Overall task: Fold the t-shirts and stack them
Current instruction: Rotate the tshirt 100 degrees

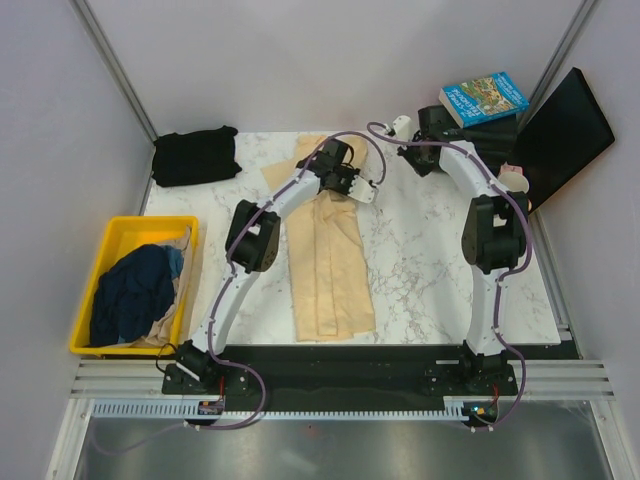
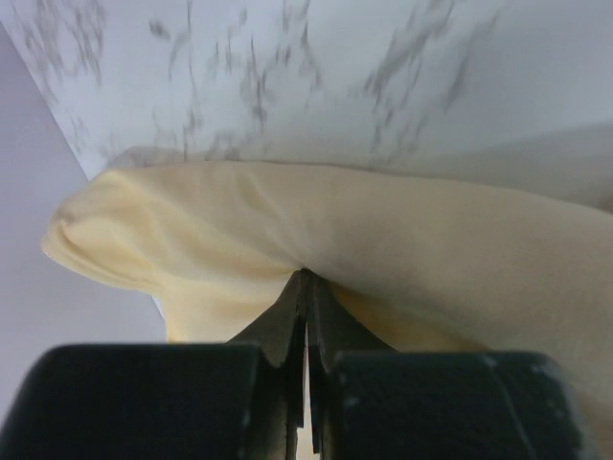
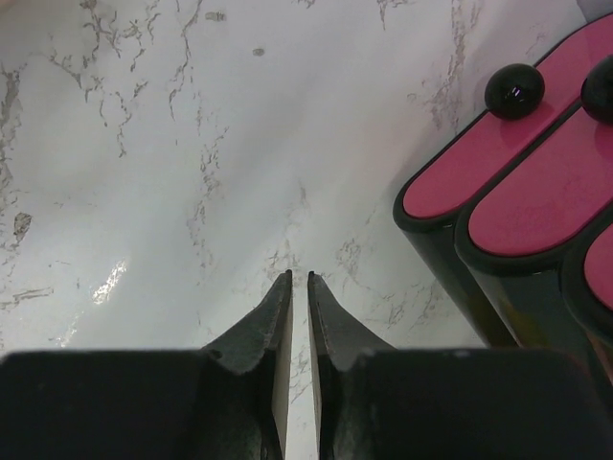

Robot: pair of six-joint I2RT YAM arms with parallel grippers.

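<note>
The cream-yellow t-shirt (image 1: pixel 330 265) lies in a long strip down the middle of the marble table. My left gripper (image 1: pixel 366 190) is over its far end and shut on a fold of it. In the left wrist view the cream cloth (image 2: pixel 316 225) bulges over the closed jaws (image 2: pixel 306 280). The black t-shirt (image 1: pixel 195 155) lies folded at the back left corner. The dark navy t-shirt (image 1: pixel 135 295) is bunched in the yellow bin (image 1: pixel 90 275). My right gripper (image 1: pixel 399 127) is at the back right, its jaws shut and empty (image 3: pixel 298 278) well above bare marble.
A black object with red oval tops (image 3: pixel 517 182) stands right of the right gripper. A book (image 1: pixel 483 98) and a black panel (image 1: pixel 560 135) sit at the back right corner. Some pale cloth also lies in the bin under the navy shirt.
</note>
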